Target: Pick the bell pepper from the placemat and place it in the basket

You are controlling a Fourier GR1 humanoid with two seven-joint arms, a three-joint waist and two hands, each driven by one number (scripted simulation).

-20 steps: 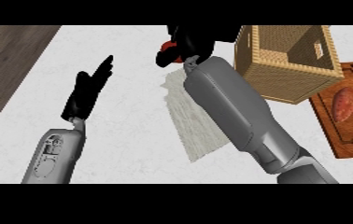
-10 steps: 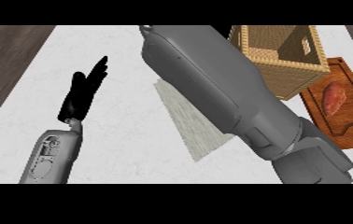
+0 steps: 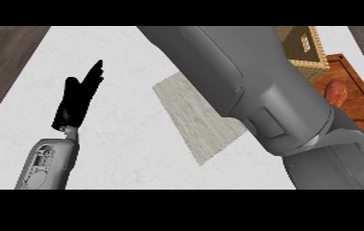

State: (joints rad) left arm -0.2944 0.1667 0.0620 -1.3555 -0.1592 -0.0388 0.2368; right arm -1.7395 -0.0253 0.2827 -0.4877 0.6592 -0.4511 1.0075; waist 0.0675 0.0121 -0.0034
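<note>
The counter (image 3: 128,143) was white with faint grey marbling, and a dark brown wood-grain strip (image 3: 18,52) ran along its left edge. The placemat (image 3: 195,121) was pale grey-beige with a fine woven streak. The left hand (image 3: 74,105) was black on a light grey forearm. The right forearm (image 3: 249,90) was mid-grey. The basket (image 3: 302,49) was tan wicker, the cutting board (image 3: 344,73) reddish-brown, bearing a red-orange item (image 3: 335,93).
</note>
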